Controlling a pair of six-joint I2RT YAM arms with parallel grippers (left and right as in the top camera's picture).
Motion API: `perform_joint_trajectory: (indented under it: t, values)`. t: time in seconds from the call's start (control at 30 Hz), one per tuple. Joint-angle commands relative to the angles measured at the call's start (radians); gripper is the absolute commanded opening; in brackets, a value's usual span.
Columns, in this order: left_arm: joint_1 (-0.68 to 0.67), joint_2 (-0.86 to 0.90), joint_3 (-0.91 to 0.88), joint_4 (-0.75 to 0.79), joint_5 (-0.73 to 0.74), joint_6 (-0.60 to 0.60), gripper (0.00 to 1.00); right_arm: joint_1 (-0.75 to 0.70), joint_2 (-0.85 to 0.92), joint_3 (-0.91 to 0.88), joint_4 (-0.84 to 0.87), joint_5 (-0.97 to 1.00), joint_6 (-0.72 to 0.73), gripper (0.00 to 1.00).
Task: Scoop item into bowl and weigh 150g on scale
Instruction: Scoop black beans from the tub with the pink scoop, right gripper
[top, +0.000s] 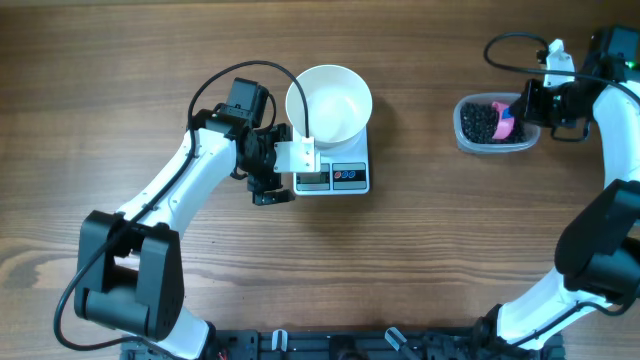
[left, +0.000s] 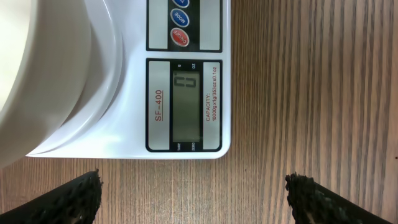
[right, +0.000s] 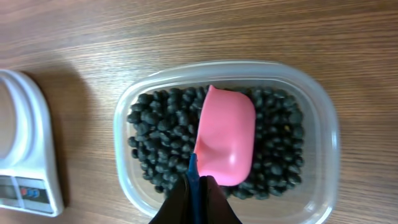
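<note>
Just starting: right gripper (right: 196, 186) pinches the pink scoop (right: 227, 134) among beans (right: 155, 124); left gripper (left: 193, 193) wide open beside the empty bowl (top: 330, 95)

Glossy black beans (right: 161, 130) in clear plastic tub (right: 323, 118); wood-grain table (top: 150, 60).

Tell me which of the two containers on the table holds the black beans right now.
The clear plastic tub on the right, where the pink scoop sits among the beans. The white bowl on the scale looks empty.
</note>
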Motion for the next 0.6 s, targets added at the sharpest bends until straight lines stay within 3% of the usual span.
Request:
perform_joint_trajectory:
  t: [0.0,0.13,0.27,0.57]
  values:
    - [0.003,0.010,-0.011,-0.001,0.020,0.019,1.00,0.007,0.075,-0.020,0.005,-0.070,0.020,0.04]
    - [0.003,0.010,-0.011,-0.001,0.020,0.019,1.00,-0.056,0.076,-0.020,0.065,-0.051,0.076,0.04]
    - [0.003,0.010,-0.011,-0.001,0.020,0.019,1.00,-0.047,0.076,-0.020,-0.049,-0.082,0.075,0.04]
    - [0.003,0.010,-0.011,-0.001,0.020,0.019,1.00,-0.012,0.081,-0.020,-0.070,-0.082,0.149,0.04]
